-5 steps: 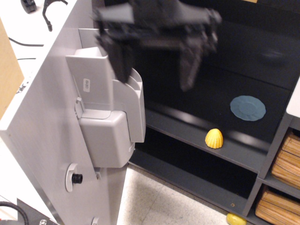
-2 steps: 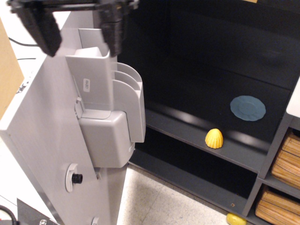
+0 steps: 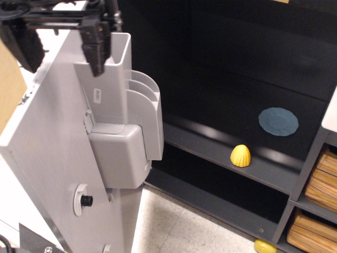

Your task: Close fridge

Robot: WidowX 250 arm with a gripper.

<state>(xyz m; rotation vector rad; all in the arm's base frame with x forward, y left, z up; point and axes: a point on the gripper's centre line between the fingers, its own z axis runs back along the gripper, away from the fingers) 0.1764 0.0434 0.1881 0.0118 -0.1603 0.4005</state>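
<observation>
The fridge stands open, with a dark shelved interior. Its light grey door is swung out at the left, and the grey inner door bins face the interior. My black gripper is at the top left and open. One finger is on the outer side of the door's top edge. The other finger is on the inner side, just above the top bin. The door's outer face and handle are hidden.
A yellow toy corn and a blue plate sit on the fridge shelf. A dark shelf unit with wood-grained boxes stands at the right. A yellow object lies on the light floor below.
My gripper has moved left, from in front of the fridge interior to over the door's top edge, and now straddles it. The door has not visibly moved.
</observation>
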